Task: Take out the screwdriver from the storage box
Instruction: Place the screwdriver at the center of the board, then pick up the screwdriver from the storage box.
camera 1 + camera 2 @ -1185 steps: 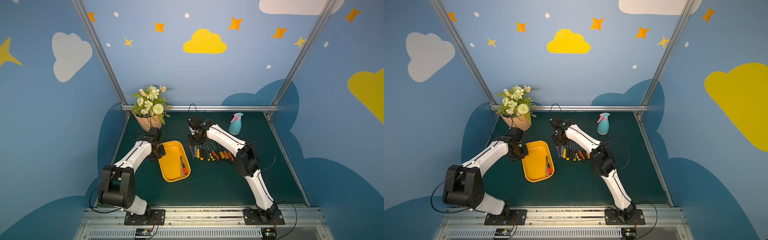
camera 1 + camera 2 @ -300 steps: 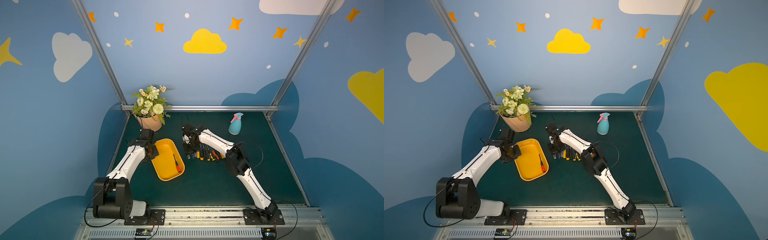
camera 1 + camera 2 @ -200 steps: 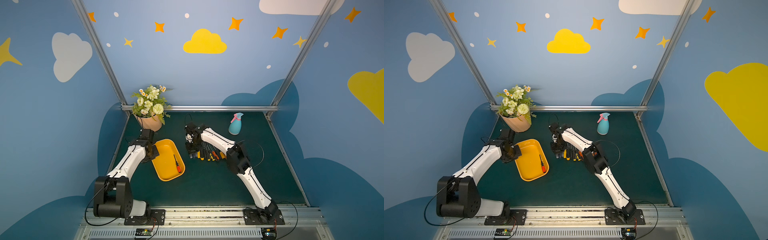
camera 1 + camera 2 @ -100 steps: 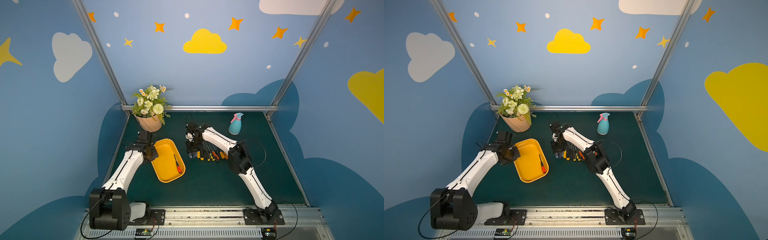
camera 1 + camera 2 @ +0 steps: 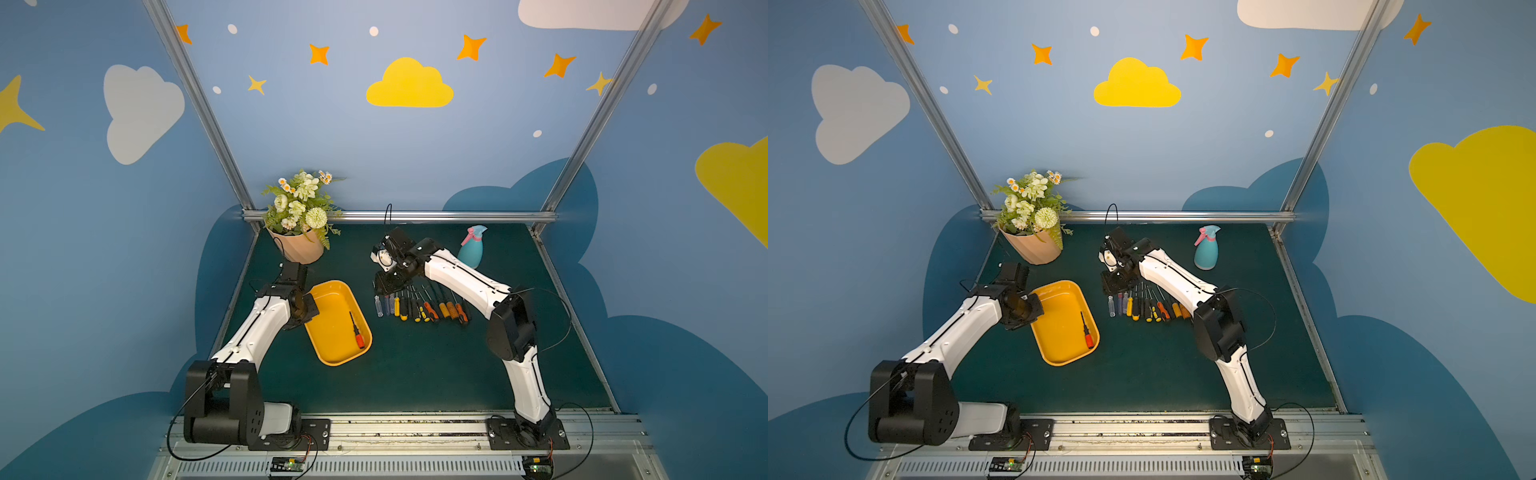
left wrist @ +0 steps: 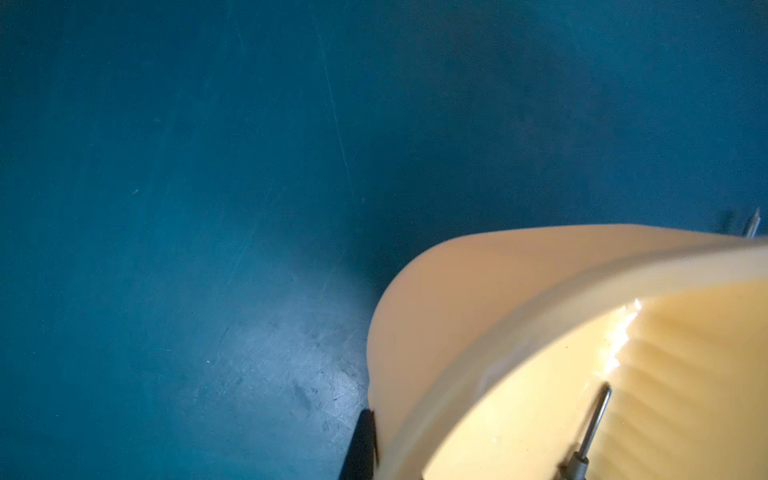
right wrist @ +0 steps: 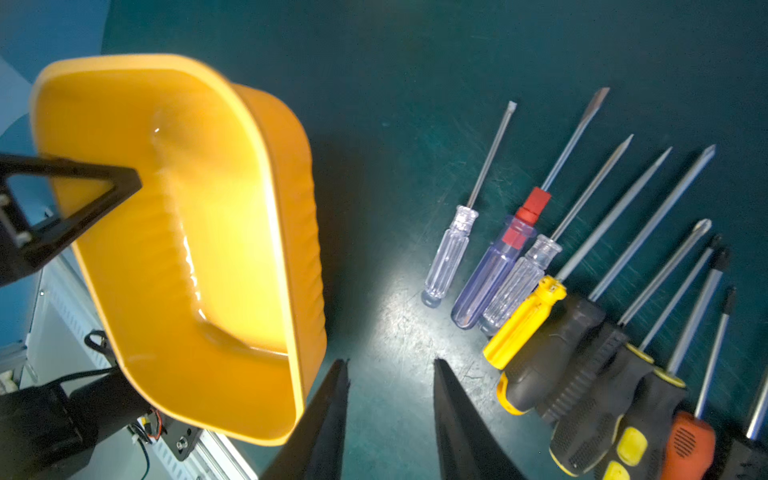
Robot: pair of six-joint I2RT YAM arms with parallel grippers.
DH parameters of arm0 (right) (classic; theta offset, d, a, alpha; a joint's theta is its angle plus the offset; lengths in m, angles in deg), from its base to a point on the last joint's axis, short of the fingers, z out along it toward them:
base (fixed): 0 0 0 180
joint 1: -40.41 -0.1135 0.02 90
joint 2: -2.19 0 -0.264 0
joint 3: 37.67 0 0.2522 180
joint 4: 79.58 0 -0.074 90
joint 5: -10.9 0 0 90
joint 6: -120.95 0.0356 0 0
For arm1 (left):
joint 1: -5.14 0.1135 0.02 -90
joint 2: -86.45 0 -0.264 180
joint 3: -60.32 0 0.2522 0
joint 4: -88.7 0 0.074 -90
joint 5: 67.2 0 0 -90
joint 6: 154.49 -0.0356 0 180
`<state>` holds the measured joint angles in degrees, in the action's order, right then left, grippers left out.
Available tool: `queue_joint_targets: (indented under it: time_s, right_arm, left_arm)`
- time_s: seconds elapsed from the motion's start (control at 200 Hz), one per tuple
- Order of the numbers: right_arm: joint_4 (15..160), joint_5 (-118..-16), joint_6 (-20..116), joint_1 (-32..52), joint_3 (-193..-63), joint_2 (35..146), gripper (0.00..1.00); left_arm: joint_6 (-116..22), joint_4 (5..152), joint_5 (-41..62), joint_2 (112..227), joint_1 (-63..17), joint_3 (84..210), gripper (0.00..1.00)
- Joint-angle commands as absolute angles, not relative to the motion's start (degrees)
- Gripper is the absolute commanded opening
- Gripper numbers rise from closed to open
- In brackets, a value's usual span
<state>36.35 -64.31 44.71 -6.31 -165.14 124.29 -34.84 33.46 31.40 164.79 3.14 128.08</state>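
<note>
Loosening to a narrow, empty gap, your right gripper (image 7: pixel 390 361) had just lifted off the row of screwdrivers (image 5: pixel 415 307), probably free for the next fetch. Your left gripper (image 5: pixel 309 301) stayed clamped on the storage box (image 5: pixel 345 361). One screwdriver (image 5: pixel 356 330) lay inside the one box. At least nine lay outside, with one flowerpot (image 5: pixel 297 249) and one spray bottle (image 5: pixel 471 251).

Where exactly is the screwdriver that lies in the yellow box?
In both top views the screwdriver lies inside the storage box, near its wall facing the row of screwdrivers, orange handle toward the robot's bases.
</note>
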Motion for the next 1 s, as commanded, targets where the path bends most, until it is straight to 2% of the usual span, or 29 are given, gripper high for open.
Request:
queue_joint_targets:
  time_s: [0.0, 0.31, 0.511, 0.746, 0.996]
  right_arm:
    - [37.45, -62.75, 39.56, -9.28, -161.77, 120.81, 0.37]
    - [35.79, -67.06, 37.85, -16.63, -158.43, 120.83, 0.40]
    - [32.19, -70.90, 38.91, -18.97, -164.26, 127.19, 0.44]
    - [26.91, -73.97, 40.27, -19.88, -172.17, 133.33, 0.44]
    - [22.52, -76.98, 48.49, -19.96, -178.42, 140.84, 0.42]
  left_arm:
    - [-34.75, 34.76, 30.37, 165.70, 3.13, 129.32, 0.02]
    - [-34.69, 36.00, 29.74, 168.10, 3.12, 129.69, 0.03]
    - [-34.78, 36.27, 29.65, 168.54, 3.12, 129.58, 0.03]
    - [-34.89, 36.53, 29.56, 168.88, 3.12, 129.58, 0.02]
    - [-34.26, 37.15, 29.04, 168.16, 3.11, 128.24, 0.03]
